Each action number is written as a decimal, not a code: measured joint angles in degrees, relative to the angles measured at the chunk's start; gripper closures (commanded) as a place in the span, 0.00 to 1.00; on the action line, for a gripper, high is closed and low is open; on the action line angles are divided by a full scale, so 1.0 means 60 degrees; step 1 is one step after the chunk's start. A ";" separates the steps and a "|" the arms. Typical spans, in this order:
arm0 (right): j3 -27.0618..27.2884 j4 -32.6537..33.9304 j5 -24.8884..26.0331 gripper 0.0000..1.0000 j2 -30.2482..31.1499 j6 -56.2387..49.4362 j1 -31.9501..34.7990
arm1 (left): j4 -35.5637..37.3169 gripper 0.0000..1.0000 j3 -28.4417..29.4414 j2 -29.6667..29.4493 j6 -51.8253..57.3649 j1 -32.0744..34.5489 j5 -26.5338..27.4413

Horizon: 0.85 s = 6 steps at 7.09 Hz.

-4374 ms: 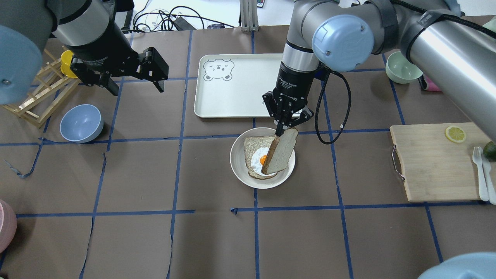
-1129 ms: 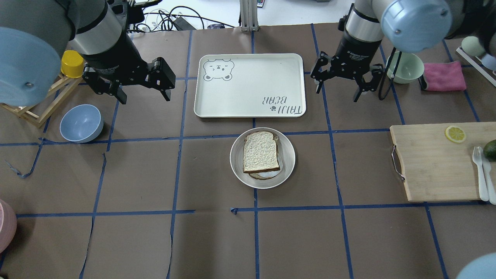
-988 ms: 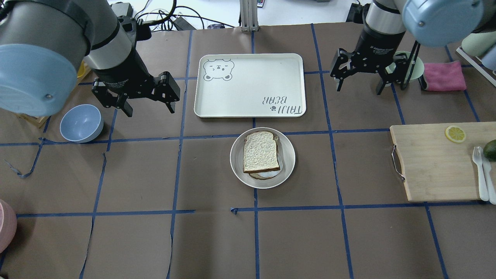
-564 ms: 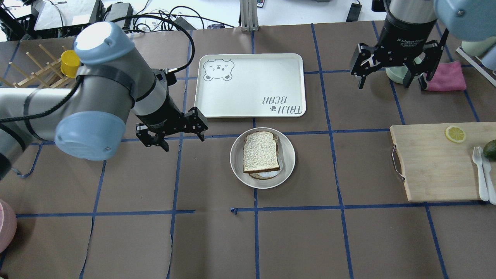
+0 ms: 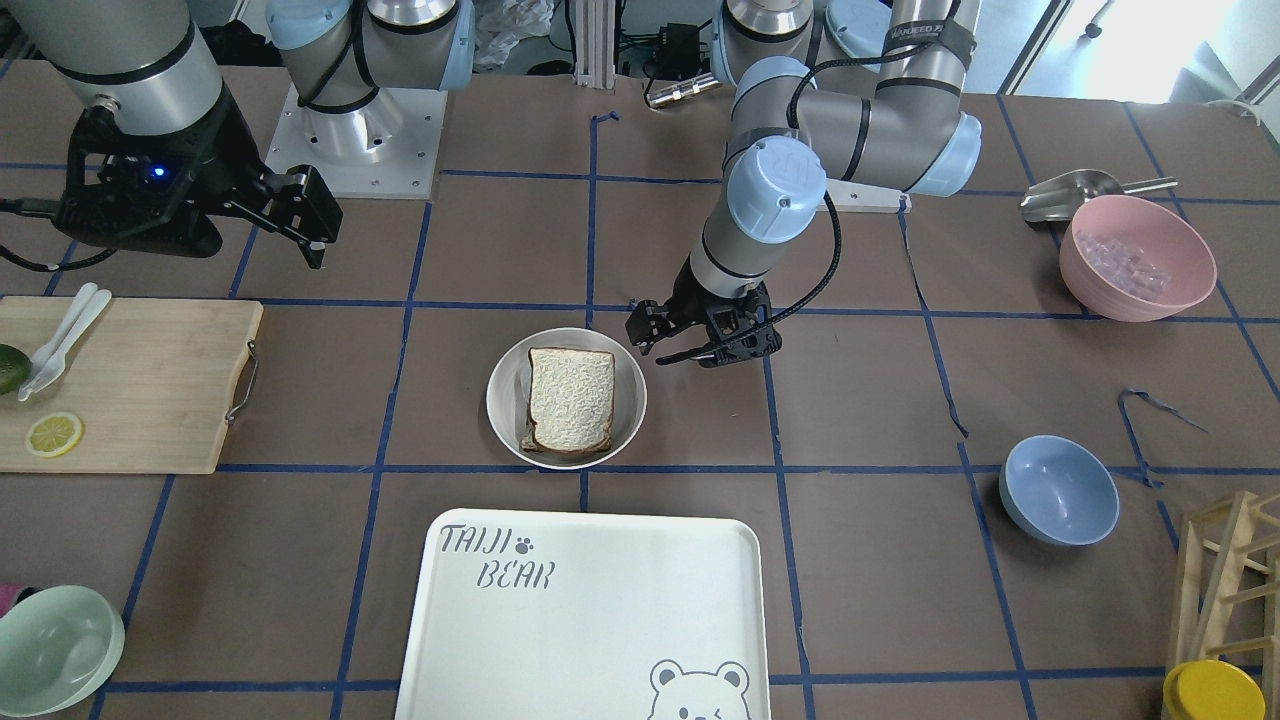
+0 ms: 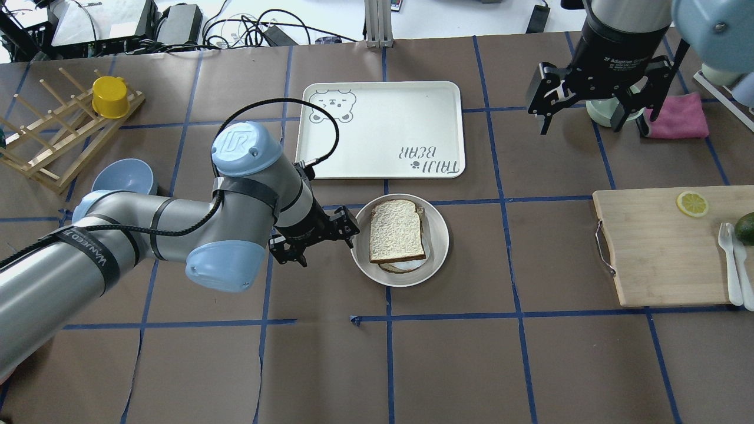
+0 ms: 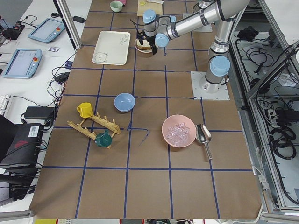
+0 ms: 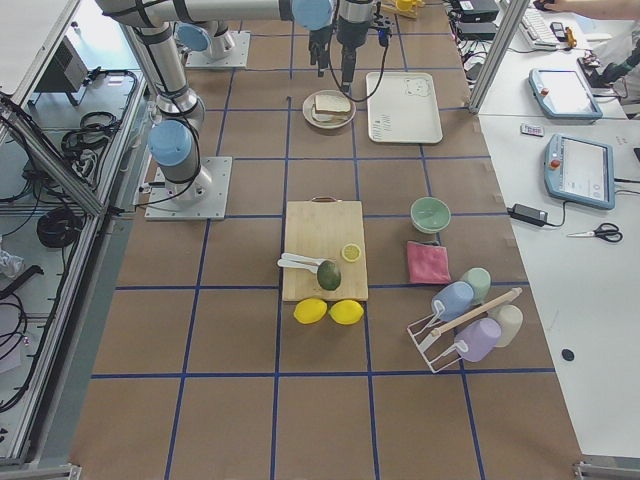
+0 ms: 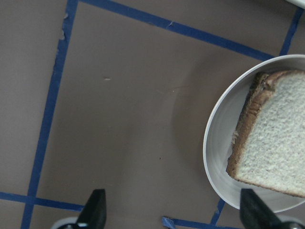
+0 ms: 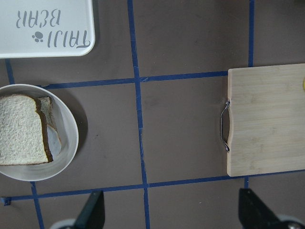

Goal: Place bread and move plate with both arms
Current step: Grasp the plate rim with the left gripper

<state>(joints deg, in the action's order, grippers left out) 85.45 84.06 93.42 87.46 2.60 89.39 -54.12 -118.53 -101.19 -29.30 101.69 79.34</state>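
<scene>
left gripper [image 6: 324,248] hangs with fingers [image 9: 97,210] spread just beside the plate [image 6: 359,250], bare tabletop [image 6: 318,288] under the gap. the bread [image 6: 396,231] lies flat on it, over a second slice [image 6: 387,268]. tray [image 6: 377,118] edge near beyond. right gripper [image 6: 580,125], fingers spread, well apart.

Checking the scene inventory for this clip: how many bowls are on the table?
3. A blue bowl by the wooden rack, a pink bowl of clear cubes beside the metal scoop, and a mint-green bowl beyond the cutting board. The plate is not counted. None seems hidden.
</scene>
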 measured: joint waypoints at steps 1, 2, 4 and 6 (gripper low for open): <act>0.0015 0.0002 -0.0111 0.00 0.0006 -0.0057 0.0099 | 0.0480 0.11 -0.0031 -0.0429 -0.0163 0.0139 -0.0006; 0.0021 0.0018 -0.0168 0.00 0.0011 -0.0087 0.0193 | 0.0825 0.32 -0.0032 -0.0777 -0.0245 0.0202 -0.0009; 0.0056 0.0106 -0.0192 0.00 0.0004 -0.0105 0.0242 | 0.1234 0.80 -0.0026 -0.1173 -0.0313 0.0263 -0.0024; 0.0067 0.0295 -0.0193 0.00 -0.0004 -0.0104 0.0246 | 0.1407 1.00 0.0048 -0.1307 -0.0267 0.0311 -0.0036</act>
<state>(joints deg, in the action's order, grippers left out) 85.85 85.84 92.26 87.43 1.98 90.86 -45.68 -118.24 -109.03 -30.90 103.56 79.12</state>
